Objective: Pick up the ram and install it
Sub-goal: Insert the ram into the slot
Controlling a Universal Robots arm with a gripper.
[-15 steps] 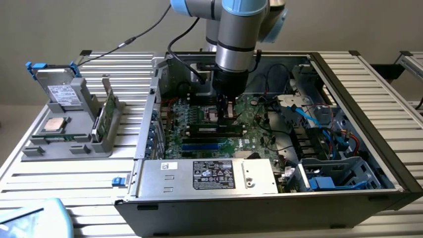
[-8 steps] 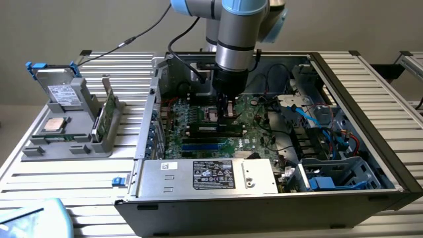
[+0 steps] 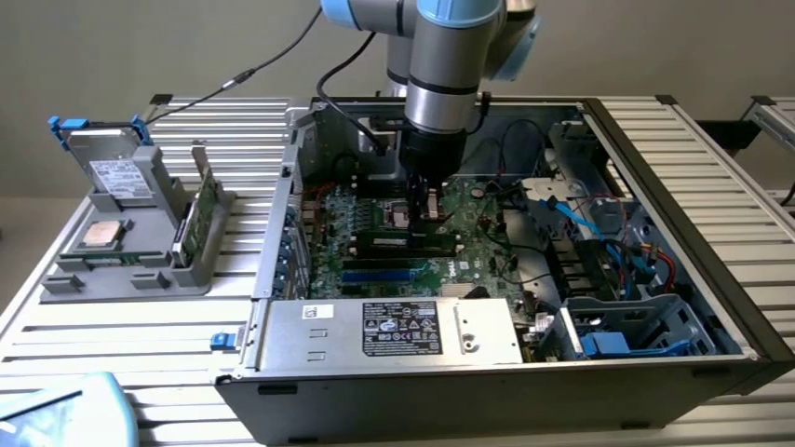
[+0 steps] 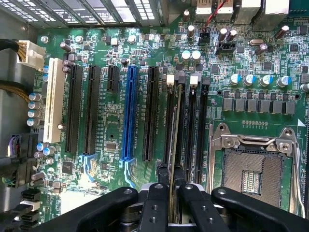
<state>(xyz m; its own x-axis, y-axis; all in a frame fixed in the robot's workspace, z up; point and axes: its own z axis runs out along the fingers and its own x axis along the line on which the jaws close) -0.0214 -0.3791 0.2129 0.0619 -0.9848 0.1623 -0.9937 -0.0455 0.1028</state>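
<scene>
Case [image 3: 497, 396] lay open across the middle of the exterior view, with the arm [image 3: 445, 65] standing over its green board [image 4: 112, 123]. The claw [image 4: 174, 205] was clenched on the ram [image 4: 176, 140], held edge-on along a black memory slot [image 4: 170, 121] beside the empty processor socket [image 4: 253, 176]. Installing seemed to be the step in hand, and seating the ram would call for a square, even press.

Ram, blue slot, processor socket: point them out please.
ram [image 4: 177, 135], wrist view, edge facing the camera, mid-length.
blue slot [image 4: 129, 111], wrist view, middle of its body.
processor socket [image 4: 253, 179], wrist view, bare pin field.
</scene>
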